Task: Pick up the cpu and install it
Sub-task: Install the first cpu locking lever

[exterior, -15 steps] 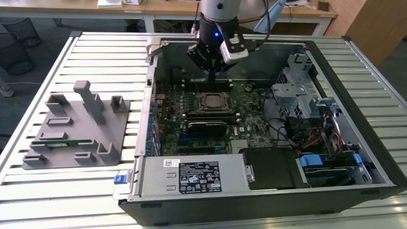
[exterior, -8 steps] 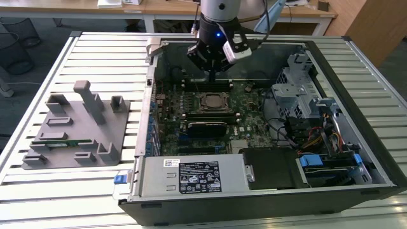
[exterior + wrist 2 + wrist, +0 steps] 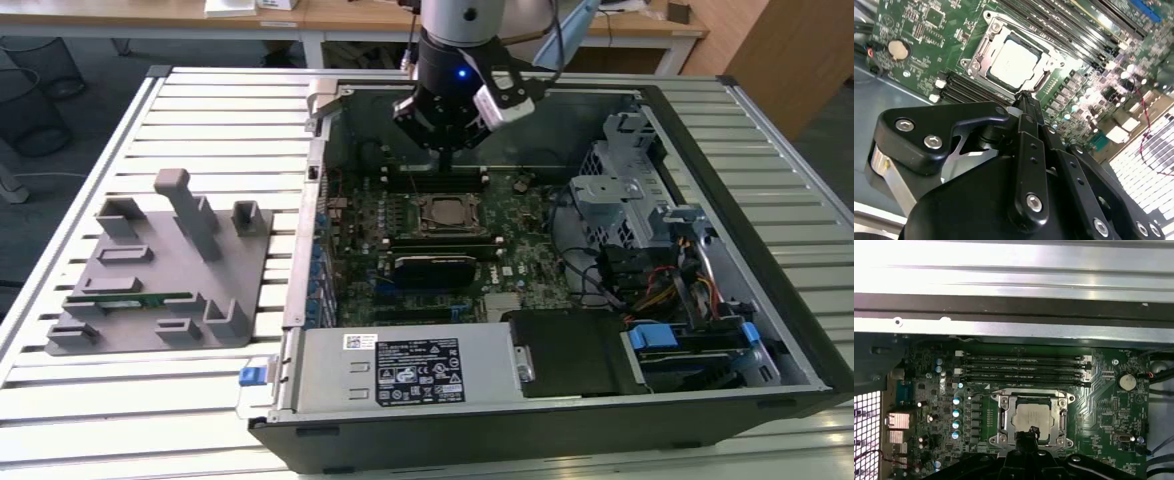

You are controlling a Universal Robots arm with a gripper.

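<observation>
The cpu (image 3: 442,211) (image 3: 1013,60) (image 3: 1032,416), a small silvery square, lies flat inside the metal-framed socket (image 3: 1004,415) on the green motherboard (image 3: 527,255) of the open computer case. My gripper (image 3: 445,152) (image 3: 1024,96) (image 3: 1027,432) hangs above the board, apart from the chip. Its black fingers are pressed together with nothing between them. In both wrist views the fingertips line up with one edge of the cpu. The socket's frame stands open around the chip.
Black memory slots (image 3: 1021,367) run beside the socket. The case walls (image 3: 315,200) surround the board, with a drive cage and cables (image 3: 654,250) at the exterior view's right. A grey plastic fixture (image 3: 160,270) holding a green memory stick (image 3: 134,298) sits on the slatted table at the left.
</observation>
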